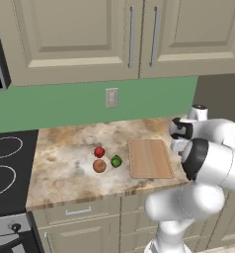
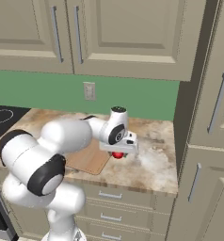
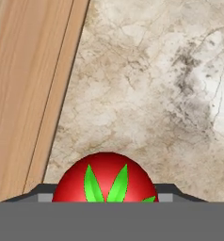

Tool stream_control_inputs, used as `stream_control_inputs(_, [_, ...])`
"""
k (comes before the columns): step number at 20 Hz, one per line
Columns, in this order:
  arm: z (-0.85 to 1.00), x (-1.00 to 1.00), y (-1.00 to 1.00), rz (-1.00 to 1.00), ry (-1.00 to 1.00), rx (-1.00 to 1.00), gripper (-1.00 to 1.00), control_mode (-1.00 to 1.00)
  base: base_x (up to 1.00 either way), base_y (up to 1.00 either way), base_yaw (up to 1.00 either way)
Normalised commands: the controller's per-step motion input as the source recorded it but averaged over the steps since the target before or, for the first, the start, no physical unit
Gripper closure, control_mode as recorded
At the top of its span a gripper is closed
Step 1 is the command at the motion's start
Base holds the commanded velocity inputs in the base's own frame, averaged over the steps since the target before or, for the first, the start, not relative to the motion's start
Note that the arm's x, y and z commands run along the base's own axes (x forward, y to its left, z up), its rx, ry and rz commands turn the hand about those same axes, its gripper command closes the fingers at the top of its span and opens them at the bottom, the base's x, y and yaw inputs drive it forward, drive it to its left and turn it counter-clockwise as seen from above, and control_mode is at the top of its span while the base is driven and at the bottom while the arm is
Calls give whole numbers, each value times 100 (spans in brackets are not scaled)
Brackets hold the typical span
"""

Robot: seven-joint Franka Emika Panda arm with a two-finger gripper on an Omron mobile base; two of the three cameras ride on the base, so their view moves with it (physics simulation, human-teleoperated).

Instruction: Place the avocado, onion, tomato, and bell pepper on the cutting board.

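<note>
My gripper [image 2: 117,150] hangs over the counter just right of the cutting board [image 2: 88,161] and is shut on the tomato [image 2: 117,155]. In the hand view the bright-red tomato [image 3: 104,181] with its green leafy top sits between my dark fingertips [image 3: 172,190], and the light-wood cutting board [image 3: 24,94] runs along the left. I cannot tell whether the tomato touches the counter. Left of the cutting board [image 1: 149,158] on the counter lie the deep-red bell pepper [image 1: 99,151], the brown onion [image 1: 99,166] and the green avocado [image 1: 116,161]. The board is bare.
A marbled counter [image 1: 65,158] carries everything, with a black stovetop [image 1: 8,168] at its left end. A green backsplash with a wall outlet [image 1: 111,97] and beige upper cabinets [image 1: 80,34] stand behind. A tall cabinet [image 2: 208,141] closes the counter's right end.
</note>
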Motion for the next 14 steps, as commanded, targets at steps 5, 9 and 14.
stream_control_inputs(5, [31, 0, 54, 0, -8, 3, 100, -100, 0, 0, 0])
stream_control_inputs(9, [1, 0, 79, 0, -18, 3, 100, -100, 0, 0, 0])
stream_control_inputs(14, [5, 0, 93, 0, -18, 0, 100, -100, 0, 0, 0])
